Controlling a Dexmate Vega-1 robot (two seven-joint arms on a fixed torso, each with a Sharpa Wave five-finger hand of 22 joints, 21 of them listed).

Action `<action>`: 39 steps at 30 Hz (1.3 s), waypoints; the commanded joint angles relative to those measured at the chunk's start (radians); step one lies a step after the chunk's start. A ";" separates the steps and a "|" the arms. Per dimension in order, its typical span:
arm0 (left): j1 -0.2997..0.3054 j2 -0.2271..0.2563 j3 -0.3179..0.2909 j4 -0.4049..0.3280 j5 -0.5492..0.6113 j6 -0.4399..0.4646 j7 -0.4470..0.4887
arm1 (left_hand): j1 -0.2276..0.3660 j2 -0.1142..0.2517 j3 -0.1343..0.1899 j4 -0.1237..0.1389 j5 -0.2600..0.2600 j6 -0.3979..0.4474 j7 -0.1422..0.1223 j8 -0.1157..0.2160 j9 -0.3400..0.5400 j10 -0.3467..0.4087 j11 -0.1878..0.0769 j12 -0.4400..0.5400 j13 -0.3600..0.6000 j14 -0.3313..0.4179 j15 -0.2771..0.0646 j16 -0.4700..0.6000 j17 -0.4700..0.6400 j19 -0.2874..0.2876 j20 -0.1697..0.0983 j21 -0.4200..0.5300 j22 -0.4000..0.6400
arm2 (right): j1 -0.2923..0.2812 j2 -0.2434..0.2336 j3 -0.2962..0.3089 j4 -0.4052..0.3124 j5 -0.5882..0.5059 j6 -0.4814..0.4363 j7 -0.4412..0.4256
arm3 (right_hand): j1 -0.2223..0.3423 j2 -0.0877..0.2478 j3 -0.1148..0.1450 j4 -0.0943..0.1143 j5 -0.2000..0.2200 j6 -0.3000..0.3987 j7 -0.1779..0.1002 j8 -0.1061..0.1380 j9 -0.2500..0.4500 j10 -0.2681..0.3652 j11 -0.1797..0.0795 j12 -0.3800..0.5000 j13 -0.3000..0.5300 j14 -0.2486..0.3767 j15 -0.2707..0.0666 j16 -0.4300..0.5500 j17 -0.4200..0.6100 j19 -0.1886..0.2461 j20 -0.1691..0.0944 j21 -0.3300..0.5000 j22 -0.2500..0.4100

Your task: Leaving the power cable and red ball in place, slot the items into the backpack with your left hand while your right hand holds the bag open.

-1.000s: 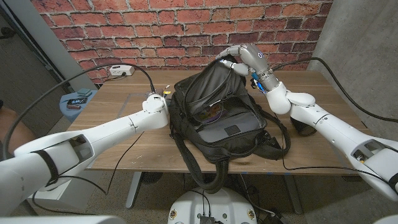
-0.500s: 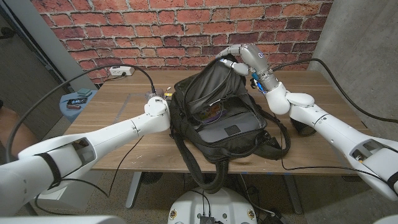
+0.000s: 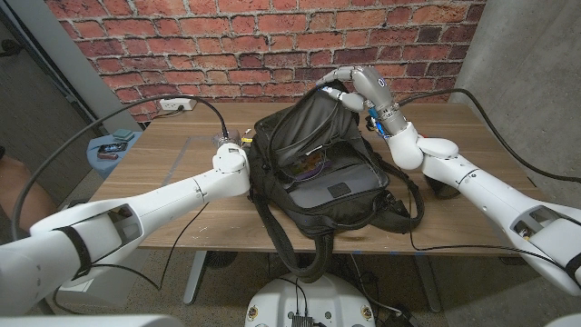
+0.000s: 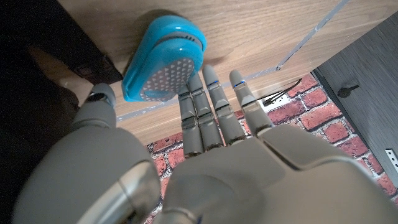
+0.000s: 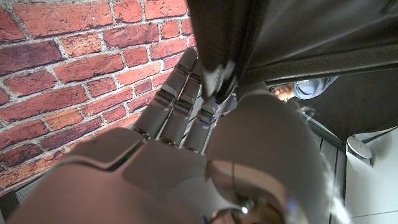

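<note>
The black backpack (image 3: 327, 168) lies open in the middle of the wooden table (image 3: 163, 163). My right hand (image 3: 349, 84) grips its top flap at the far side and holds it up; in the right wrist view the dark fabric (image 5: 280, 31) is pinched between thumb and fingers (image 5: 171, 106). My left arm (image 3: 231, 160) reaches to the bag's left side. In the left wrist view my left hand (image 4: 217, 143) is open, fingers spread just short of a blue oval item (image 4: 163, 65) with a dotted face, which lies on the table beside the backpack (image 4: 37, 56).
A white power adapter (image 3: 177, 103) with a black cable (image 3: 211, 107) sits at the table's far left. A small yellow object (image 3: 243, 133) lies by the bag's left edge. A blue stool (image 3: 113, 145) with small items stands left of the table. Brick wall behind.
My left arm has crept a little toward the backpack. The right hand keeps the flap raised in the same place.
</note>
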State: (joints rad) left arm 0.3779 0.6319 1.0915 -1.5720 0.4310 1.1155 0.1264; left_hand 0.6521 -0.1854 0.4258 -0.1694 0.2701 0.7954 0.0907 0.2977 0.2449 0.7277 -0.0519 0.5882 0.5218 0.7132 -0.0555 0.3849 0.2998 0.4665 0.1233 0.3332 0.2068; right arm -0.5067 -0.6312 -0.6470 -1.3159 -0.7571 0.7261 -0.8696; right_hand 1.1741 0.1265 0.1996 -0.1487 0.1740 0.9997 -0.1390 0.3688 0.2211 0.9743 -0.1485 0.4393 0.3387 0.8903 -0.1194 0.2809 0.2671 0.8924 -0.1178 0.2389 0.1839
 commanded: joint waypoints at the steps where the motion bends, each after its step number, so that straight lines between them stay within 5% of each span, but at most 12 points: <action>1: 0.013 0.019 -0.014 -0.050 0.007 0.011 0.003 | 0.211 0.198 -0.004 0.004 0.006 0.012 -0.001 0.006 0.005 0.009 -0.001 0.007 0.007 0.008 0.000 0.004 0.006 0.011 -0.001 0.007 0.005 | -0.007 -0.001 0.008 -0.013 0.009 -0.006 0.007 | 0.005 0.009 -0.005 0.003 0.004 0.006 -0.001 0.003 0.004 0.009 -0.002 -0.003 0.003 0.009 -0.121 -0.003 0.006 0.005 -0.078 0.002 0.002; 11: 0.018 0.040 -0.022 -0.091 0.009 0.035 -0.008 | 0.204 0.195 -0.013 0.013 0.008 0.000 -0.002 0.001 0.011 -0.004 0.004 0.008 0.019 -0.002 0.001 0.004 0.014 0.003 0.000 0.006 0.006 | 0.000 0.011 0.002 -0.003 0.001 -0.004 0.002 | 0.006 0.009 -0.007 0.003 0.004 0.006 -0.002 0.002 0.004 0.009 -0.003 -0.004 0.005 0.009 -0.121 -0.005 0.007 0.005 -0.078 0.002 0.002; 25: 0.009 0.054 0.027 -0.133 0.006 0.127 -0.038 | 0.123 0.181 -0.042 0.047 0.002 -0.148 0.017 -0.071 0.013 -0.161 0.067 -0.045 0.047 -0.109 0.074 -0.043 0.021 -0.077 0.048 -0.021 0.008 | 0.000 0.012 0.000 0.000 0.003 -0.002 -0.003 | 0.007 0.011 -0.009 0.003 0.004 0.006 -0.003 0.000 0.005 0.011 -0.001 -0.005 0.006 0.011 -0.121 -0.007 0.008 0.004 -0.078 0.001 0.002; 39: 0.000 0.016 0.099 -0.118 0.045 0.199 0.060 | 0.069 0.163 -0.060 0.061 -0.009 -0.196 0.057 -0.091 0.005 -0.185 0.111 -0.062 0.053 -0.136 0.117 -0.053 0.024 -0.103 0.077 -0.030 0.010 | -0.003 0.011 0.003 0.011 0.009 0.015 -0.018 | 0.008 0.011 -0.011 0.003 0.004 0.007 -0.003 -0.001 0.005 0.012 -0.002 -0.007 0.007 0.012 -0.121 -0.009 0.009 0.004 -0.078 0.001 0.002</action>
State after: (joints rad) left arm 0.3870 0.6701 1.1421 -1.6996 0.4545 1.2656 0.1319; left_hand 0.6097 -0.1429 0.3691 -0.1128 0.2629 0.6086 0.1482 0.2128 0.2505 0.5480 0.0488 0.5283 0.5713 0.5763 0.0520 0.3364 0.3181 0.3645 0.1960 0.3098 0.2122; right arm -0.5074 -0.6200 -0.6462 -1.3128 -0.7531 0.7288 -0.8767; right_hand 1.1814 0.1305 0.1957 -0.1449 0.1718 0.9986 -0.1382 0.3608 0.2211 0.9742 -0.1485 0.4319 0.3420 0.8918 -0.1177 0.2733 0.2718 0.8924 -0.1178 0.2389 0.1839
